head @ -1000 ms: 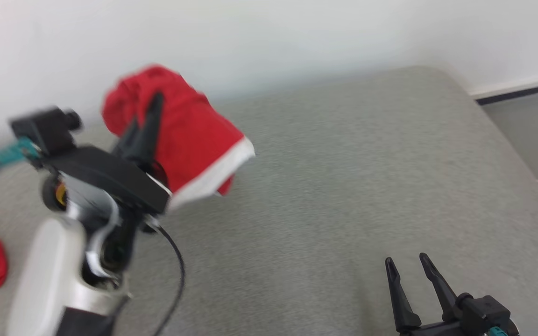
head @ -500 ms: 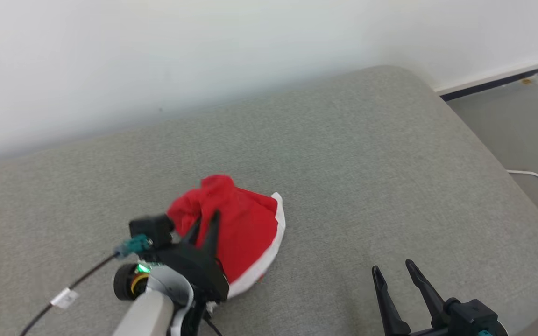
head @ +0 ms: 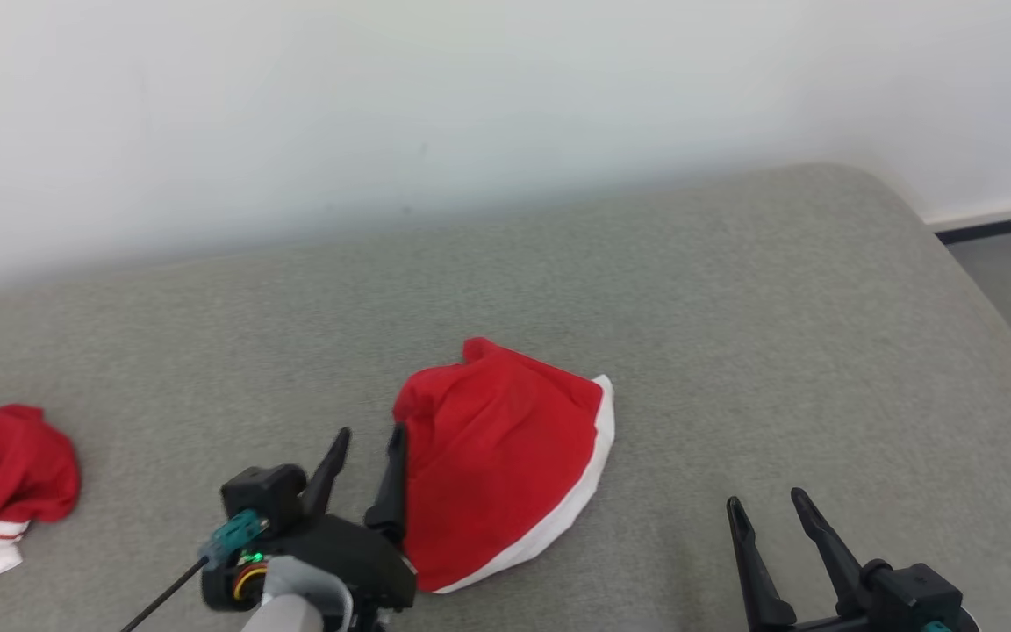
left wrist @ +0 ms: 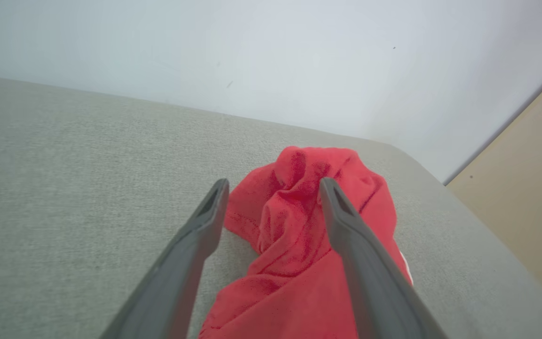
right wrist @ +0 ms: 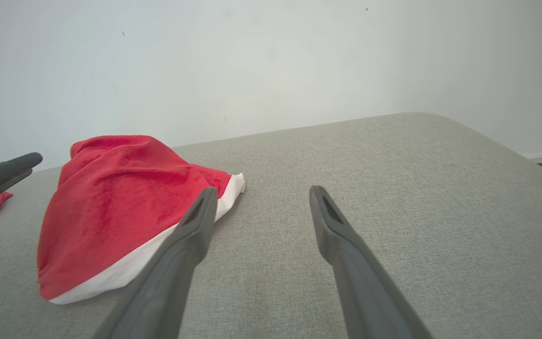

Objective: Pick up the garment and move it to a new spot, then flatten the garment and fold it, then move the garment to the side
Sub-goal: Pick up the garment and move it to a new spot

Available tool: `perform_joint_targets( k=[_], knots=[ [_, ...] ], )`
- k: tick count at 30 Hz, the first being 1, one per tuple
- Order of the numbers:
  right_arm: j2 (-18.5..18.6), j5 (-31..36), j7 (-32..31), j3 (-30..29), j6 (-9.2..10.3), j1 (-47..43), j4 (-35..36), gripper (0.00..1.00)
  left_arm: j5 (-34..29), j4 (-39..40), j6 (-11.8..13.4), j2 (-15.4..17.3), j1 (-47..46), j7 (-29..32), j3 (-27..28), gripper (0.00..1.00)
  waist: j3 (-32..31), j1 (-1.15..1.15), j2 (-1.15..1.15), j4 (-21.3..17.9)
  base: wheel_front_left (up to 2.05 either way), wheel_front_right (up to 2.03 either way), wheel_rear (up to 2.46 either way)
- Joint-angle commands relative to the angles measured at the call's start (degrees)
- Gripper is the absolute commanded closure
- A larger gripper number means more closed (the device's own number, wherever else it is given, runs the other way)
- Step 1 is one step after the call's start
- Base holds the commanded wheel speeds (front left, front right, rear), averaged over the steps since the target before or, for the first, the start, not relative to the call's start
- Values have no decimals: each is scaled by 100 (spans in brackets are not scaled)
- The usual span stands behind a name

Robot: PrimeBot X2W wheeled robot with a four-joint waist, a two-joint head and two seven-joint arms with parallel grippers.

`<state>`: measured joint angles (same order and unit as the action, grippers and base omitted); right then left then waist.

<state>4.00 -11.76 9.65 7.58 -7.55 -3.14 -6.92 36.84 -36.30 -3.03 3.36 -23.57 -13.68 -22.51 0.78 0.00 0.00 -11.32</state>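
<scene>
Garment [head: 505, 465]: red fabric with a white hem band, lying in a loose heap on the grey upholstered surface [head: 734, 333], near its front middle in the head view. The white band runs along the heap's right and lower edge; the bunched red end points toward the white wall [head: 470, 105]. Left gripper [head: 371, 433]: fingers spread wide, gripping nothing, positioned at the garment's left edge. In the left wrist view the crumpled red end lies between and beyond the two fingers [left wrist: 205, 226], and one finger overlaps the fabric; whether it touches the cloth cannot be determined. Right gripper [head: 765, 499]: fingers apart and empty, low at the right of the head view, clear of the garment, over bare upholstery. In the right wrist view the garment lies to the left of that gripper's fingers [right wrist: 341, 240]. A second red garment [head: 5, 474] with white trim rests at the far left of the surface, well apart from the first.
</scene>
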Motion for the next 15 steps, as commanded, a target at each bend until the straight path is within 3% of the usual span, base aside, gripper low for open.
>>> perform_joint_targets(
  k=[1,5,7,15],
  knots=[
    [42,30,17,-59,14,-58,23,0,-106,101,33,100,206,-100,107,0,-169,0,0,381,0,0,0],
    [80,61,6,-147,14,-59,26,0,-320,596,116,274,548,-156,448,0,-258,0,0,650,0,0,0],
    [92,66,44,-218,13,-83,-1,0,-664,1290,186,344,972,-150,876,0,-319,0,0,840,0,0,0],
    [90,42,169,-323,13,-171,-190,0,-1569,2401,17,312,2145,-153,1581,0,-471,0,0,1168,0,0,0]
  ],
)
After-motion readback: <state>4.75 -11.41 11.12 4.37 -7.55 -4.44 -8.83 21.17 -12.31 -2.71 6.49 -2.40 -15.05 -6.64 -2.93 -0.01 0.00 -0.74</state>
